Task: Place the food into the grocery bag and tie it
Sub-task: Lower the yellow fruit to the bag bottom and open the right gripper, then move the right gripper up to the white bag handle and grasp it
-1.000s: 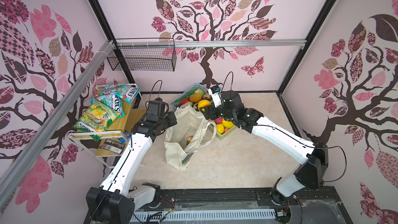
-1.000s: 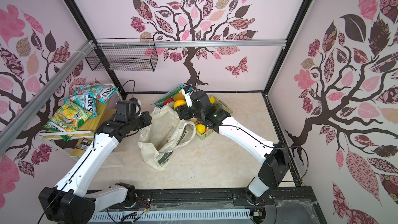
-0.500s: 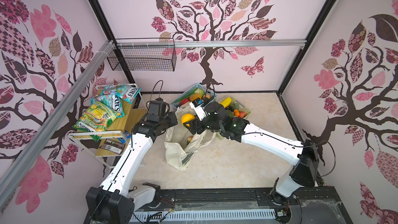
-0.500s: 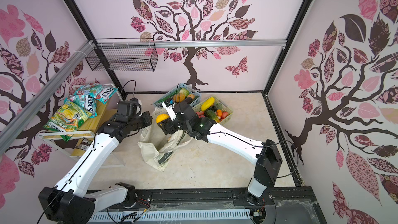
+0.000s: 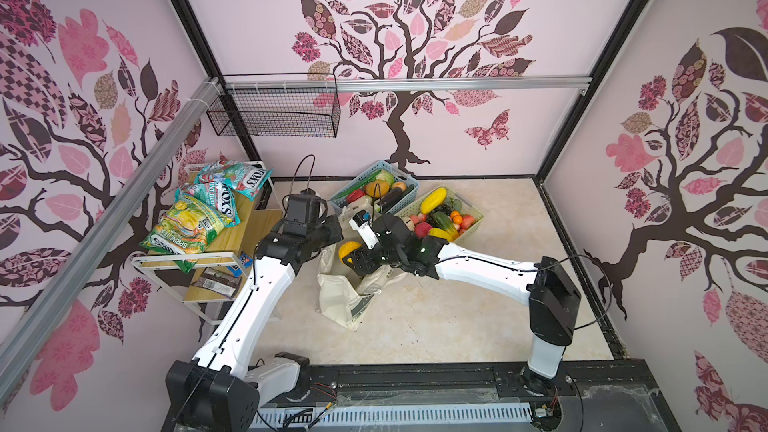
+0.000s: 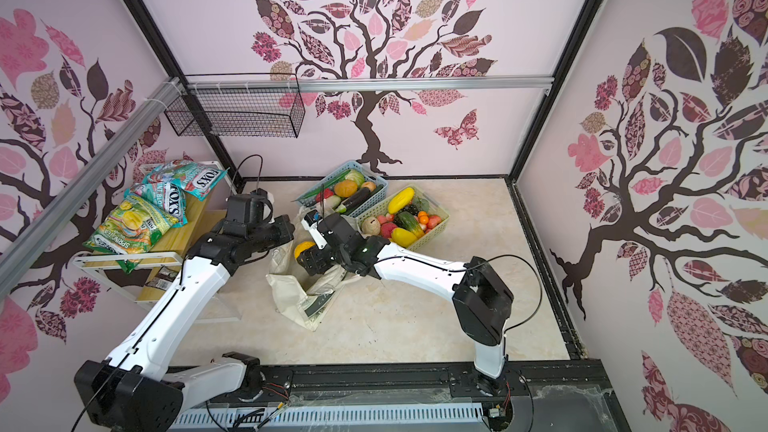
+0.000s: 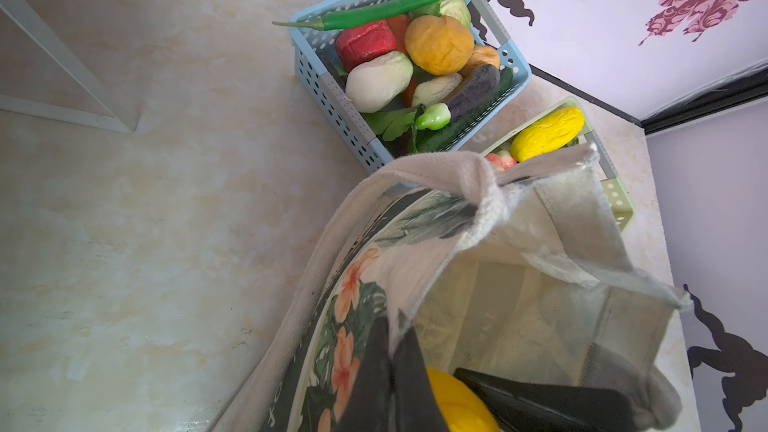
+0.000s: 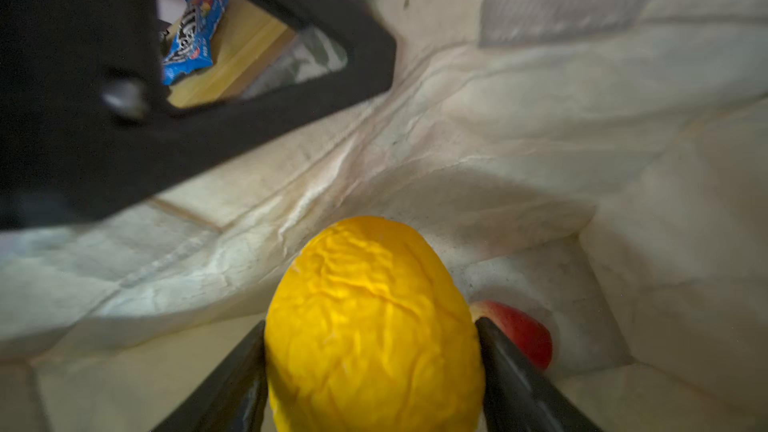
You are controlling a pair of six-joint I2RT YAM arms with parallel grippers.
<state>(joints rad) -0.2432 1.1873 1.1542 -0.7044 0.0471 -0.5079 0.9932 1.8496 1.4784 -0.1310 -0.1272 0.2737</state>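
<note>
The cream grocery bag [image 5: 345, 297] [image 6: 291, 297] stands open on the floor. My left gripper [image 5: 332, 238] [image 7: 395, 338] is shut on its printed rim and holds the mouth up. My right gripper [image 5: 353, 257] [image 8: 372, 338] is shut on a wrinkled yellow-orange fruit [image 5: 348, 251] [image 8: 370, 305], low inside the bag's mouth. A red fruit [image 8: 519, 332] lies at the bottom of the bag. More food fills the blue basket [image 5: 356, 181] and the pale green basket [image 5: 471, 228] behind the bag.
A wooden shelf rack [image 5: 245, 234] with green snack packets [image 5: 187, 226] stands at the left, close to my left arm. A black wire basket [image 5: 274, 114] hangs on the back wall. Bare floor lies in front of the bag.
My right gripper has carried the yellow-orange fruit leftward from the baskets and down into the bag's mouth. My left gripper has kept its hold on the rim.
</note>
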